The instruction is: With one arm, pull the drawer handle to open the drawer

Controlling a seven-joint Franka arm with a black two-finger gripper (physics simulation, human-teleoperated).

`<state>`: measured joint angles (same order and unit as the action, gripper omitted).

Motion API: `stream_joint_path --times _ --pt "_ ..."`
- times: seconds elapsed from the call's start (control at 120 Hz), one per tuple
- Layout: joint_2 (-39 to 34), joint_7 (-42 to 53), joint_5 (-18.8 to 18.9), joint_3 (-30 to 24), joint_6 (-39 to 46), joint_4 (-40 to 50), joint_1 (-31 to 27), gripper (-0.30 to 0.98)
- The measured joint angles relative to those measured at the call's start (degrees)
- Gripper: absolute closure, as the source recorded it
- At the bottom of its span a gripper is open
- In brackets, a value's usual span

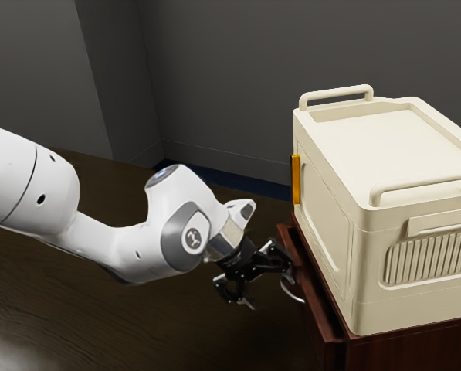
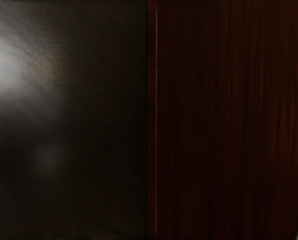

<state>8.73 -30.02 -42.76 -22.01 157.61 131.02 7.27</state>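
While the exterior view takes in a corner of the room, plain grey walls (image 1: 215, 73) meet beyond a dark wood-grained floor (image 1: 83, 317), with a blue strip (image 1: 253, 184) along the wall base. A dark red-brown cabinet (image 1: 415, 352) stands toward the exterior view's right. Its top carries a cream box (image 1: 404, 151) with two raised carrying bars and, on the side facing the arm, an upright amber-yellow strip (image 1: 296, 179). One end of the box shows a panel of fine ribs.

Markings: a round emblem (image 1: 192, 238) sits on the grey cap of the arm's joint; too small to read.

Task item: the pale, curved drawer handle (image 1: 293, 291) is on the cabinet's front, low beside the gripper (image 1: 272, 292). The fingers (image 1: 275, 253) are spread wide apart, released; one lies close by the handle and the cabinet's front edge, the other stands off over the floor side. Contact with the handle: cannot tell. How far the drawer front (image 1: 316, 313) stands out: cannot tell.

Edges: the box base comes near the cabinet's rim on the arm's side. In the wrist view a long straight edge (image 2: 151, 120) divides the floor from wood-grained cabinet surface. On the arm's side of the cabinet, floor extends beneath the gripper and forearm.
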Motion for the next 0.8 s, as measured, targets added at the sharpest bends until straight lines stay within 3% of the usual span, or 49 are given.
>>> stream_joint_path --times 0.8 --pt "-11.85 -0.43 -0.27 1.21 -2.87 11.89 -0.32 0.00"
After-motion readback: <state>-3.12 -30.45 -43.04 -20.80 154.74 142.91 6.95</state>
